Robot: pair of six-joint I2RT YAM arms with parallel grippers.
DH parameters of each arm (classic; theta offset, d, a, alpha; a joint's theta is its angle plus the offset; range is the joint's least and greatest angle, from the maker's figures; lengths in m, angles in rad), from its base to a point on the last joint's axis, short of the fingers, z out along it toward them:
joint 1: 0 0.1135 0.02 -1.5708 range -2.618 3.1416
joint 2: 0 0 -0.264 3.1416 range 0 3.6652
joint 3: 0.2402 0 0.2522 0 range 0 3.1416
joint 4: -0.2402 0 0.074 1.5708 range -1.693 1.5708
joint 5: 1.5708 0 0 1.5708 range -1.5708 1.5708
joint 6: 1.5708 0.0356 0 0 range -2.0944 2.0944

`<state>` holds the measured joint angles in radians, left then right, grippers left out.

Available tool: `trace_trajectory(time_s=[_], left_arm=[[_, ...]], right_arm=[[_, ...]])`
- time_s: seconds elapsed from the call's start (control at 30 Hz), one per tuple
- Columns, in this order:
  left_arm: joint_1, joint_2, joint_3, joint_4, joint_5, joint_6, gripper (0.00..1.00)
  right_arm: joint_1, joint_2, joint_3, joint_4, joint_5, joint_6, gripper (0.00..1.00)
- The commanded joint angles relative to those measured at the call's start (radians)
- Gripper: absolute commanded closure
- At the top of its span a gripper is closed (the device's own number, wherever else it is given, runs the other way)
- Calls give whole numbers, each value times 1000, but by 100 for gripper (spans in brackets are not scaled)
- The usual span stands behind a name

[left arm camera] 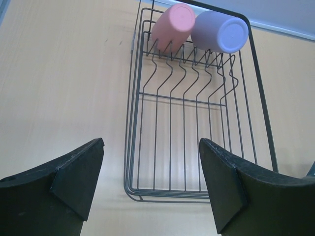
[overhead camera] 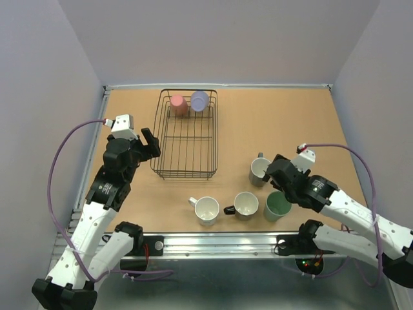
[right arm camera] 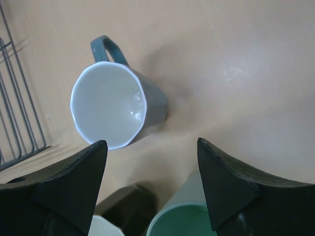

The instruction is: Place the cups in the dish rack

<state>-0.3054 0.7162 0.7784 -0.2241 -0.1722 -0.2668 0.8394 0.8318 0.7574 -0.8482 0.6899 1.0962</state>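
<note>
The black wire dish rack (overhead camera: 186,169) stands at the table's middle left; it also shows in the left wrist view (left arm camera: 256,88). A pink cup (overhead camera: 178,104) (left arm camera: 172,25) and a lavender cup (overhead camera: 199,101) (left arm camera: 220,32) lie upside down at its far end. On the table stand a grey cup with a white inside (overhead camera: 259,171) (right arm camera: 110,105), a mint green cup (overhead camera: 277,206) (right arm camera: 184,221), a black-handled cup (overhead camera: 245,205) and a white cup (overhead camera: 206,210). My left gripper (overhead camera: 150,143) (left arm camera: 151,167) is open and empty beside the rack's left side. My right gripper (overhead camera: 276,169) (right arm camera: 151,169) is open and empty, above the grey and green cups.
Grey walls close in the table on the left, back and right. A metal rail (overhead camera: 219,242) runs along the near edge between the arm bases. Bare table lies to the right of the rack (overhead camera: 277,123).
</note>
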Motion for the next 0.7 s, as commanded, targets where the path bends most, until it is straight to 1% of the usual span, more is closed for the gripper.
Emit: trace_trajectory(time_s=[0.0, 0.1, 0.13, 0.23, 0.27, 0.4, 0.5, 0.6, 0.67], left_arm=[[5, -18, -8, 49, 17, 14, 11], [5, -18, -8, 51, 28, 14, 11], [5, -20, -8, 51, 30, 14, 11], [5, -26, -8, 52, 31, 14, 11], [5, -26, -8, 52, 33, 14, 11], [5, -34, -10, 52, 37, 14, 11], [5, -32, -10, 54, 39, 12, 11], [6, -34, -8, 54, 43, 14, 11], [5, -37, -8, 54, 43, 14, 11]], right_arm=[[3, 90, 52, 81, 149, -21, 23], [3, 177, 83, 118, 145, -53, 24], [0, 235, 104, 132, 143, -68, 24], [-39, 314, 118, 173, 120, -114, 27], [-74, 328, 115, 193, 84, -131, 28], [-160, 334, 86, 265, 10, -179, 40], [-197, 320, 68, 285, -32, -206, 43], [-204, 329, 50, 301, -62, -219, 45], [-204, 340, 39, 320, -75, -228, 48]])
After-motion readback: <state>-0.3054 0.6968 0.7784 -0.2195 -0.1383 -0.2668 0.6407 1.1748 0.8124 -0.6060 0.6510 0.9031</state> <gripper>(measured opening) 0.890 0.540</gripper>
